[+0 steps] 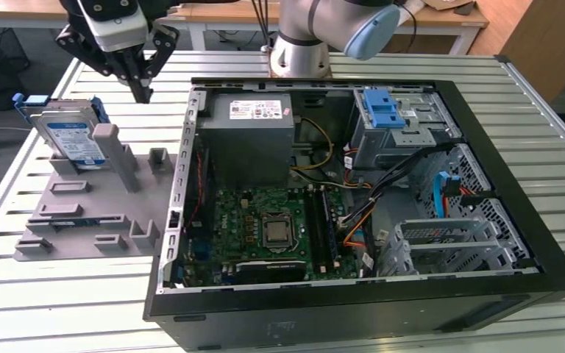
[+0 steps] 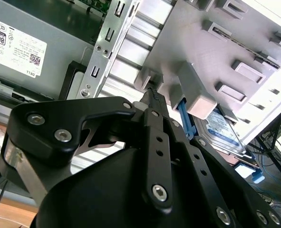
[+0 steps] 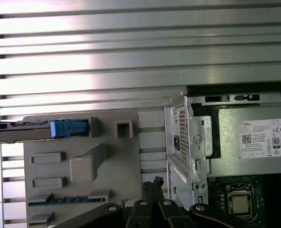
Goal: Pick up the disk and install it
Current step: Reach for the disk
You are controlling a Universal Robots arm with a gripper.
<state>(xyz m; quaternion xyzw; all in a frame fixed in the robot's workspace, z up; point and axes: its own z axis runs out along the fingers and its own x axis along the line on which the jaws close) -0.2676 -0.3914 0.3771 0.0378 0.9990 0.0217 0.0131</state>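
The disk [image 1: 73, 137] is a silver drive with a white-and-blue label in a blue carrier. It stands on edge in a slot at the far left of the grey holder plate [image 1: 91, 213]. The first wrist view shows the disk [image 3: 35, 129] edge-on, and the second wrist view shows its label face [image 2: 222, 132]. My gripper [image 1: 143, 94] hangs above the table, right of the disk in the exterior view, near the holder's far corner. Its fingers are shut with nothing between them, and their tips [image 3: 152, 183] meet in both wrist views [image 2: 152, 93].
An open computer case [image 1: 479, 147] fills the exterior view's middle and right. Inside are a grey power supply [image 1: 253, 125], a motherboard [image 1: 273, 228] and a drive cage with a blue latch [image 1: 385, 110]. The slatted metal table [image 1: 57, 309] carries everything.
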